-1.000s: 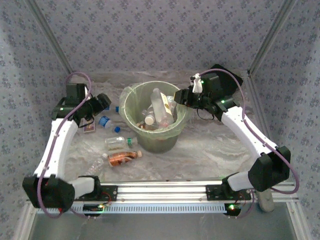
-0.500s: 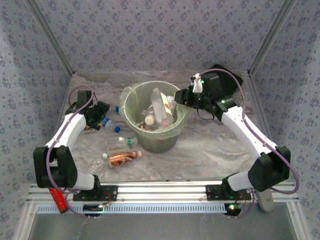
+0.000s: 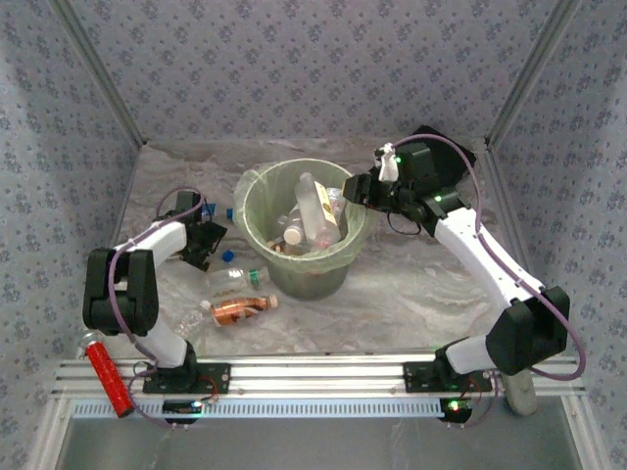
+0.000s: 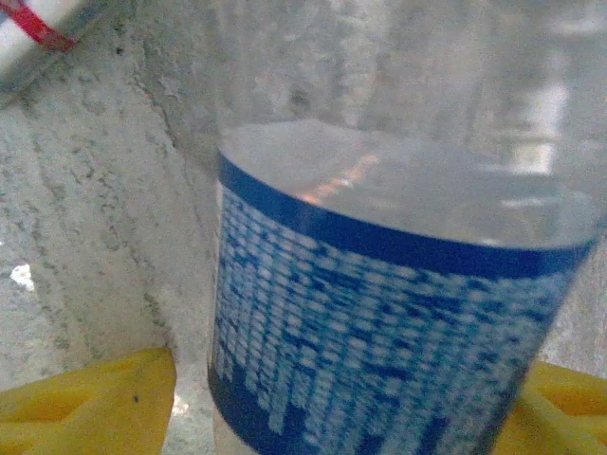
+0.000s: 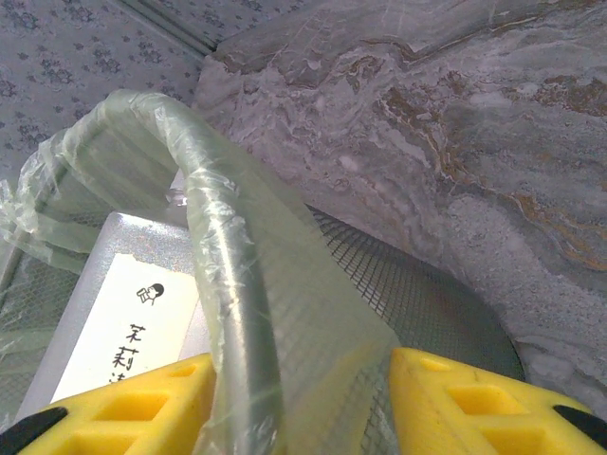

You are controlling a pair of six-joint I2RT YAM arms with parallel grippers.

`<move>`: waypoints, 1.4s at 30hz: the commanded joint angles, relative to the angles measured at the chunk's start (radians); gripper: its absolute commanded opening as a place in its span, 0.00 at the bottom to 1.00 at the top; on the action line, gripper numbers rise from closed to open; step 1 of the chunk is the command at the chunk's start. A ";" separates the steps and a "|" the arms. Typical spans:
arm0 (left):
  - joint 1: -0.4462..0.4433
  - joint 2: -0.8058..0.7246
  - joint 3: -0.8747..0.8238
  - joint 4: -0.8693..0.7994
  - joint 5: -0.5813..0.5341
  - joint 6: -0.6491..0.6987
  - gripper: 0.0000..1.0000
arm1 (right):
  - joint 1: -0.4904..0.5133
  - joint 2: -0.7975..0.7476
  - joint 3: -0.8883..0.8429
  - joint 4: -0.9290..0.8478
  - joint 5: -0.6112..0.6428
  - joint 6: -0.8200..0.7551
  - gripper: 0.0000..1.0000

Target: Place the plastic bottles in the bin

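Plastic bottles (image 3: 312,211) already crowd the bin (image 3: 257,188) in the top view, and several more lie on the marbled table (image 3: 411,284) to its left, among them an orange-labelled bottle (image 3: 240,308). Over the last second the left arm has folded low and the left gripper (image 3: 203,243) has dropped onto the blue-labelled bottle (image 3: 225,253) beside the bin, so another pick looks to be starting. The right gripper (image 3: 359,190) has stayed at the bin's rim.

From the left wrist, that bottle is clear, smooth and round. It stands between the yellow fingers (image 4: 85,408), and a sliver of table shows beside one pad, so the jaws are narrowing but still apart.

From the right wrist, the right gripper (image 5: 303,403) is part open over the pale-green translucent rim and its filmy, wrinkled liner (image 5: 313,313).
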 commanded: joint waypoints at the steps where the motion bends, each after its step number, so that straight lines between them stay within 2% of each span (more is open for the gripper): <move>1: -0.001 0.023 -0.004 0.023 -0.027 -0.010 0.74 | -0.006 -0.026 -0.003 -0.019 -0.007 -0.020 0.50; 6: -0.001 0.017 -0.002 0.012 -0.040 -0.002 0.67 | -0.008 -0.028 -0.001 -0.022 -0.007 -0.021 0.49; 11: -0.005 -0.061 0.008 -0.033 -0.072 0.005 0.63 | -0.008 -0.027 -0.001 -0.021 -0.007 -0.019 0.50; 21: -0.034 -0.378 0.064 -0.173 -0.138 0.057 0.56 | -0.005 -0.024 -0.002 -0.015 -0.004 -0.014 0.50; 25: -0.082 -0.495 0.171 -0.234 -0.079 0.116 0.55 | -0.004 -0.024 0.000 -0.016 -0.001 -0.013 0.49; 30: -0.179 -0.531 0.417 -0.360 -0.048 0.228 0.53 | -0.001 -0.023 -0.002 -0.012 0.005 -0.005 0.49; 33: -0.241 -0.513 0.530 -0.356 0.044 0.246 0.51 | 0.003 -0.025 -0.004 -0.012 0.011 -0.004 0.49; 36: -0.322 -0.460 0.616 -0.336 0.143 0.234 0.50 | 0.007 -0.023 -0.006 -0.009 0.018 -0.001 0.49; 42: -0.508 -0.323 0.706 -0.389 0.154 0.248 0.50 | 0.021 -0.022 0.004 -0.014 0.027 -0.002 0.49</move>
